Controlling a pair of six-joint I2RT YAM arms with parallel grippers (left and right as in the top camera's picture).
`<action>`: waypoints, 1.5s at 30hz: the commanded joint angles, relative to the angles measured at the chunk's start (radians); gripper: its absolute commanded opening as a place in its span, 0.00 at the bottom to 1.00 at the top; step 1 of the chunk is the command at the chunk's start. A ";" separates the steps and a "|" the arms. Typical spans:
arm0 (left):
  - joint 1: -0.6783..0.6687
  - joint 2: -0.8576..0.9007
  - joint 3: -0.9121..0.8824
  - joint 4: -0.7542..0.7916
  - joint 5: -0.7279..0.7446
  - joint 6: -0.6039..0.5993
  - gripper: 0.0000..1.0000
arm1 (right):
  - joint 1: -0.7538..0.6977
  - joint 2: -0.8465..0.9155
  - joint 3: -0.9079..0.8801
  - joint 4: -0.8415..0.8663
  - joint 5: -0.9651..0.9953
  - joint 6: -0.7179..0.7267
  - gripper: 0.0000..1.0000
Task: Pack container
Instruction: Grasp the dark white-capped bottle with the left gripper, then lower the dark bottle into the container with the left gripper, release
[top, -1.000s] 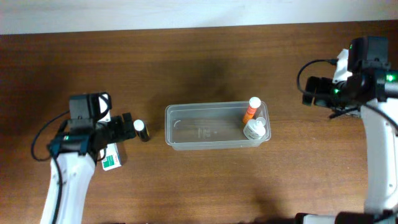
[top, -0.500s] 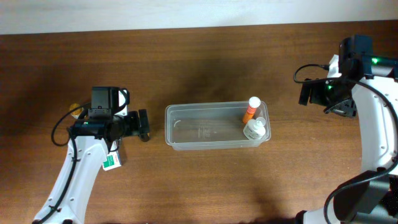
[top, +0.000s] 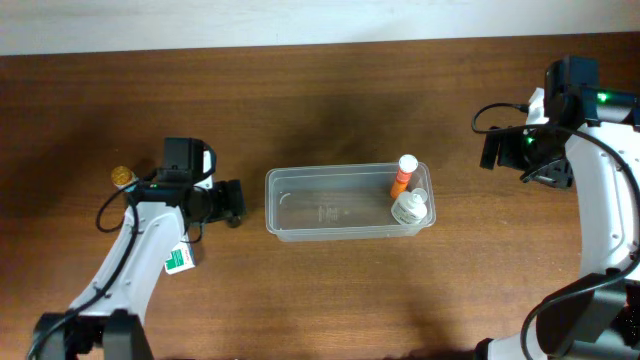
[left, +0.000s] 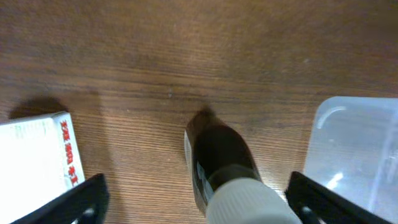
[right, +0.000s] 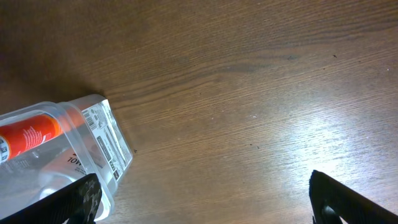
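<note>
The clear container (top: 345, 202) sits mid-table and holds an orange bottle (top: 403, 175) and a clear white-capped bottle (top: 410, 208) at its right end. My left gripper (top: 232, 203) is open just left of the container. In the left wrist view a dark bottle with a white cap (left: 224, 162) stands between the wide-apart fingers (left: 199, 208), untouched, with the container's corner (left: 354, 149) at right. My right gripper (top: 492, 150) is open and empty, right of the container. The right wrist view shows its fingers (right: 205, 199) over bare wood, beside the container's end (right: 102, 149).
A white and green box (top: 180, 258) lies under my left arm and also shows in the left wrist view (left: 37, 155). A small gold-capped item (top: 122, 176) sits at the far left. The wooden table (top: 330, 90) runs to a white wall at the back.
My left gripper has moved right until its fingers straddle the dark bottle, uncovering the gold-capped item. My right arm shifted slightly a second ago and has since held still.
</note>
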 joint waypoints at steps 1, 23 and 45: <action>-0.002 0.001 0.016 0.002 -0.003 -0.024 0.79 | -0.004 0.005 -0.005 0.000 -0.009 -0.007 0.99; -0.083 -0.050 0.208 -0.114 -0.004 -0.024 0.15 | -0.004 0.005 -0.005 -0.008 -0.009 -0.007 0.99; -0.609 0.162 0.432 -0.048 -0.006 -0.024 0.08 | -0.004 0.005 -0.005 -0.008 -0.009 -0.007 0.99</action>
